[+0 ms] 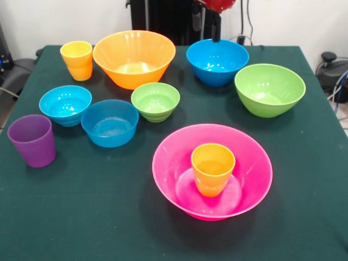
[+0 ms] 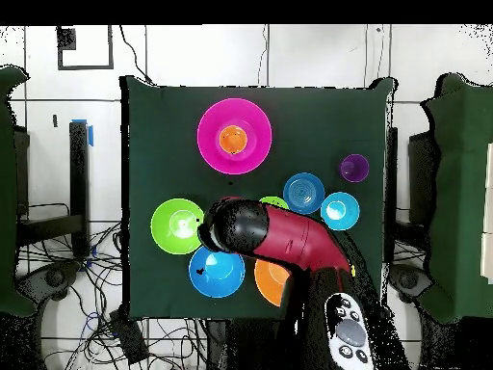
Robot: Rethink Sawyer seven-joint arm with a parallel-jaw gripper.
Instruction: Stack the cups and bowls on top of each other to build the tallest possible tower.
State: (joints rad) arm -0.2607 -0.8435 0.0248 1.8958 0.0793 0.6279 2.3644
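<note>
The dark green counter (image 1: 98, 217) is carrying nine pieces directly: pink bowl (image 1: 247, 163), large orange bowl (image 1: 134, 57), two green bowls, three blue ones, yellow cup (image 1: 77, 60), purple cup (image 1: 32, 140).

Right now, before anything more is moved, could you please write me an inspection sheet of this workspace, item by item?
Surface: table under a dark green cloth, flat.
Tower: pink bowl with an orange cup upright inside; nothing else stacked.
Loose bowls: large orange bowl, medium blue bowl, medium green bowl, small green bowl, small blue bowl, small cyan bowl, all upright, none nested.
Loose cups: yellow cup, purple cup, both upright.
Clutter: nothing seen.
Pincer: above the medium blue bowl; open.
Cables: wires on the floor beside the table.
Surroundings: white tiled floor.
</note>
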